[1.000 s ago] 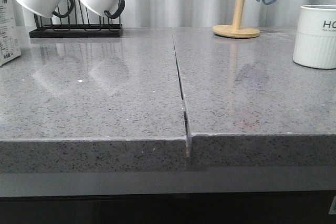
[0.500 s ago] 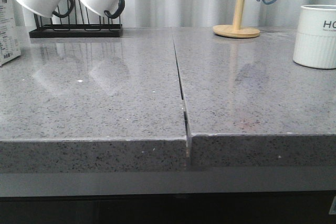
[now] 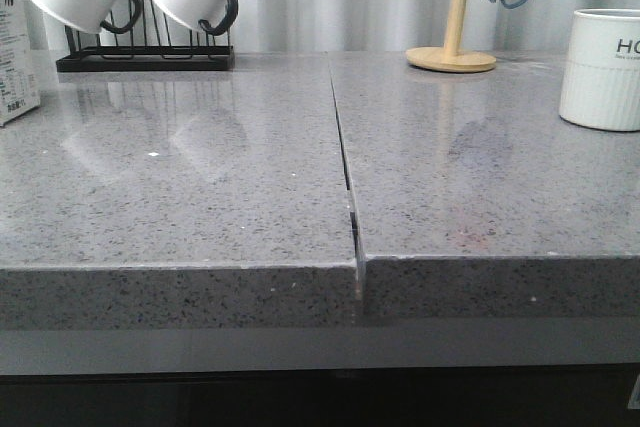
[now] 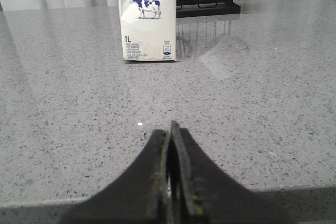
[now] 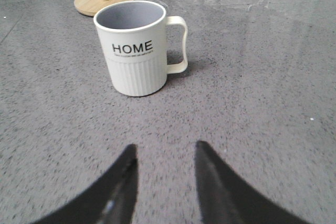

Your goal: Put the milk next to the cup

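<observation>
Front view showed the milk carton [image 3: 14,42] at the counter's [image 3: 200,207] far left and the HOME mug [image 3: 601,69] far right, well apart; left hand [image 4: 171,145] pressed together, right hand [image 5: 164,166] spread, neither holding anything; task judged unstarted.

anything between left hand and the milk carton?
No. The left wrist view shows only bare grey countertop between the shut left hand and the milk carton.

milk [image 3: 14,42] far left, cup [image 3: 603,69] far right
</observation>
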Controlling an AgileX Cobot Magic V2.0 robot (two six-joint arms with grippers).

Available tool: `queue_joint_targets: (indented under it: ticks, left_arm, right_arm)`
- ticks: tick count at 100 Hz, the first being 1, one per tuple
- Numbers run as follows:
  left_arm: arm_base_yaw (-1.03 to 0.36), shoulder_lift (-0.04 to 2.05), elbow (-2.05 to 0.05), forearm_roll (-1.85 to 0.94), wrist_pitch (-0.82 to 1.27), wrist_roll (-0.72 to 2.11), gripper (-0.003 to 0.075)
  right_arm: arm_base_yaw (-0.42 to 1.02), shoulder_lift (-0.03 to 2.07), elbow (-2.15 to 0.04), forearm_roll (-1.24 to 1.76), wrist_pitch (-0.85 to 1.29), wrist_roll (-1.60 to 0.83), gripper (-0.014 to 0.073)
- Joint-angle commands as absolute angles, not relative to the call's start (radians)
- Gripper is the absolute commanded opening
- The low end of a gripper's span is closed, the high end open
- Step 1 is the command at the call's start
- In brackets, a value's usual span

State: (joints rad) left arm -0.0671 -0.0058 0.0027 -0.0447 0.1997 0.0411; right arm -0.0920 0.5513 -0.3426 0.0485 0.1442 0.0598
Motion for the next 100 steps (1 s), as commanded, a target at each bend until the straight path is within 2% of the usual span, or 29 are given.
queue_joint_targets:
  ticks: [1, 19, 38, 64, 100]
  left_arm:
    - [-0.063, -0.037, 0.04, -0.049, 0.12, 0.032, -0.0021]
    - [-0.063, -0.037, 0.04, -0.049, 0.12, 0.032, -0.0021]
    - [-0.063, -0.037, 0.04, -0.049, 0.12, 0.032, -0.0021]
    - [-0.063, -0.037, 0.04, -0.049, 0.12, 0.032, -0.0021]
    - [-0.063, -0.037, 0.04, -0.049, 0.12, 0.032, -0.002]
  right_arm:
    - [-0.095, 0.652, -0.383, 0.042, -0.053, 0.055, 0.0374]
    - [-0.097, 0.843, -0.387, 0.042, -0.29, 0.054, 0.0369]
    - [-0.135, 1.047, -0.452, 0.052, -0.434, 0.054, 0.0369]
    - [-0.135, 1.294, -0.611, 0.051, -0.436, 0.054, 0.0369]
    - [-0.136, 1.531, -0.793, 0.051, -0.435, 0.054, 0.0369]
